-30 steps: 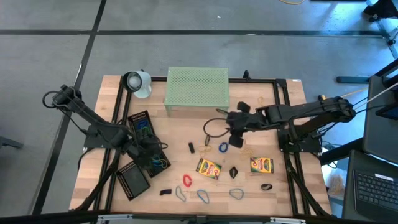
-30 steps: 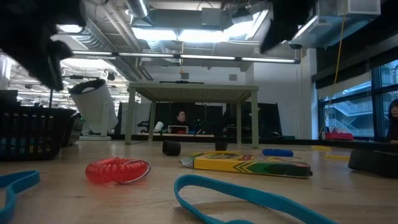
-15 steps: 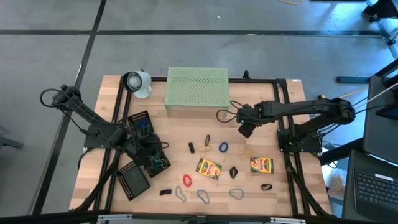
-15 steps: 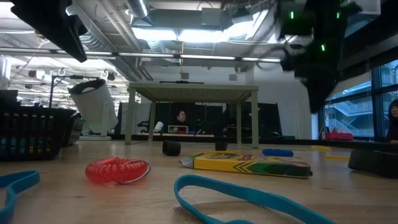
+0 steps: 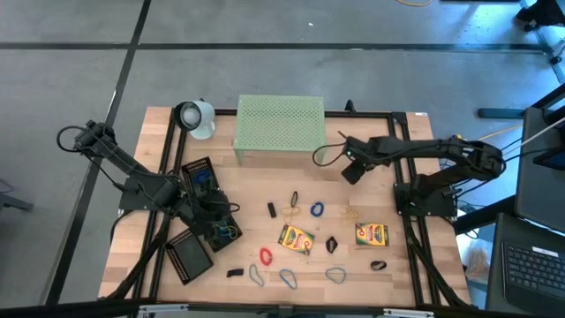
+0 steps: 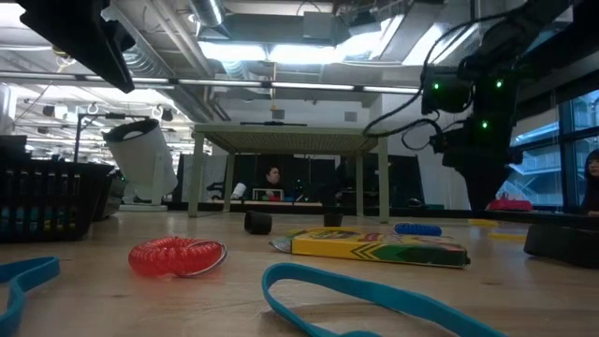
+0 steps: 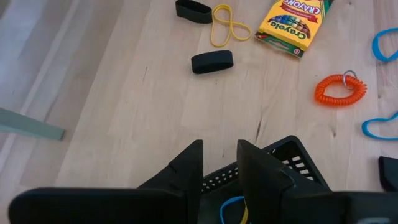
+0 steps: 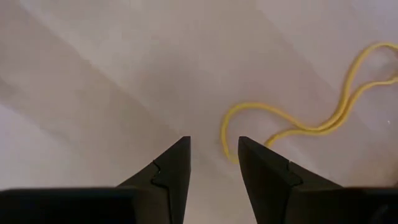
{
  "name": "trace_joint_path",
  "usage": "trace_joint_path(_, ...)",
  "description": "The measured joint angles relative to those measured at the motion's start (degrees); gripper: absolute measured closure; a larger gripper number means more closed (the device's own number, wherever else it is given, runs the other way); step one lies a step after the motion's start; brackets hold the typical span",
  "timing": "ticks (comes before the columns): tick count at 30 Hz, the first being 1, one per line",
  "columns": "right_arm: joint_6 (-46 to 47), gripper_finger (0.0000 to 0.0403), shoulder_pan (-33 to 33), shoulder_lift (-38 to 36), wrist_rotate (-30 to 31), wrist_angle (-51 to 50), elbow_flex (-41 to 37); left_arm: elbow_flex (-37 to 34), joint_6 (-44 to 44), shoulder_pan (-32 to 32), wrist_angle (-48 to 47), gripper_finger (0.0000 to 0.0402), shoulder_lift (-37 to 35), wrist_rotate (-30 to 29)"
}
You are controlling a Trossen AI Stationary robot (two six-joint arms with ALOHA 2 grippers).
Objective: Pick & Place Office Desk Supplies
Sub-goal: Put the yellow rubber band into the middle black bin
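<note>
The pale wooden table (image 5: 141, 238) stands on grey floor; behind it is an open hall with ceiling lights. A pale-green perforated stand (image 5: 279, 129) sits at the far edge. My left gripper (image 7: 220, 163) hangs over a black mesh tray (image 7: 292, 153), fingers slightly parted, empty. My right gripper (image 8: 212, 158) hovers parted above a thin yellow rubber band (image 8: 323, 109). Crayon boxes (image 5: 297, 238), coloured bands and black clips lie scattered centre-front.
</note>
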Motion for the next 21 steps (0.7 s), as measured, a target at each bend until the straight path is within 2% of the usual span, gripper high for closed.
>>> trace_joint_path(7, -2.0, 0.0266, -5.6, 0.0, -4.8, 7.6, -3.1, 0.0, 0.2, 0.0, 0.0, 0.0309, 0.0, 0.0)
trace_joint_path(21, -0.3, 0.0266, -9.3, -0.1, -4.4, 11.3, -6.7, 0.0, 0.2, 0.0, 0.0, 0.0309, 0.0, -0.2)
